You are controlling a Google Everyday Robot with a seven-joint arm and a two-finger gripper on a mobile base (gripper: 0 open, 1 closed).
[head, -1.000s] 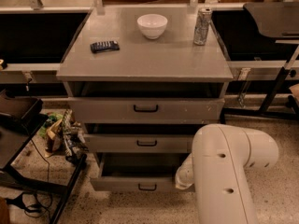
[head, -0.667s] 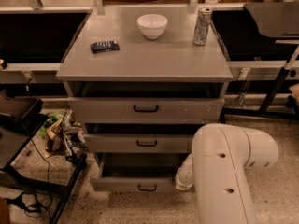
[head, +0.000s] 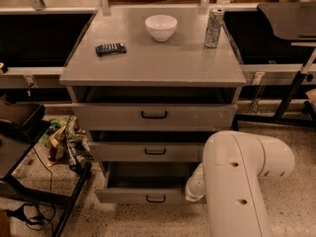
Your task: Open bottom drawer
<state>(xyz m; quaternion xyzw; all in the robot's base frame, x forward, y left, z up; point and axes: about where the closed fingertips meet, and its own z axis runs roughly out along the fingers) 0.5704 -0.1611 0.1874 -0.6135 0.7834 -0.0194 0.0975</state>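
Observation:
The bottom drawer (head: 143, 195) of the grey cabinet stands pulled out, its shallow front panel carrying a small black loop handle (head: 155, 199) and its plain grey inside showing behind the panel. My white arm (head: 242, 177) rises from the lower right in front of the cabinet. It reaches down toward the drawer's right end, where the wrist (head: 196, 184) meets the front panel. The gripper itself is visible just left of the arm.
The middle drawer (head: 148, 151) and top drawer (head: 154, 115) are slightly out. On the cabinet top sit a white bowl (head: 161, 27), a can (head: 214, 27) and a dark remote (head: 110, 49). A black stand (head: 19, 147) and clutter (head: 66, 142) lie left; a black table leg (head: 291, 90) stands right.

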